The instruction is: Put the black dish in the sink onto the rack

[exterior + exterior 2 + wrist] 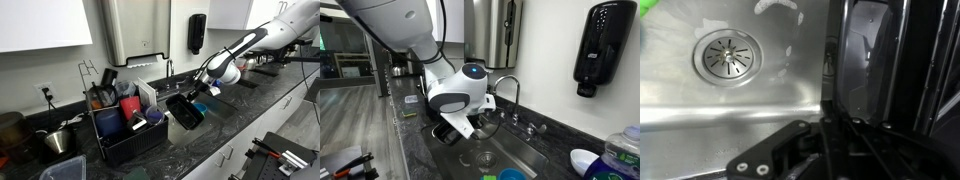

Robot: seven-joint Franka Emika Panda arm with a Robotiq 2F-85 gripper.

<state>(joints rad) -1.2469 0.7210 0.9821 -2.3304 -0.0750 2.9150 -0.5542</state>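
The black dish (pixel 183 110) is tilted on edge over the sink (pixel 528 152), just beside the rack (pixel 125 142). My gripper (pixel 201 94) is shut on its rim. In the wrist view the dish (pixel 876 60) stands upright at the right, my fingers (pixel 830 112) clamp its edge, and the steel sink floor (pixel 750 105) with its drain (pixel 728 55) lies behind. In an exterior view my gripper (pixel 461 124) hangs over the basin with the dish (pixel 447 131) dark beneath it. The rack holds a red cup (pixel 130 106) and a dark blue container (pixel 110 122).
A chrome faucet (pixel 507 86) stands behind the basin. A small blue bowl (pixel 512 175) lies in the sink. A black soap dispenser (pixel 603 45) hangs on the wall. A steel bowl (pixel 60 140) sits on the dark counter beside the rack.
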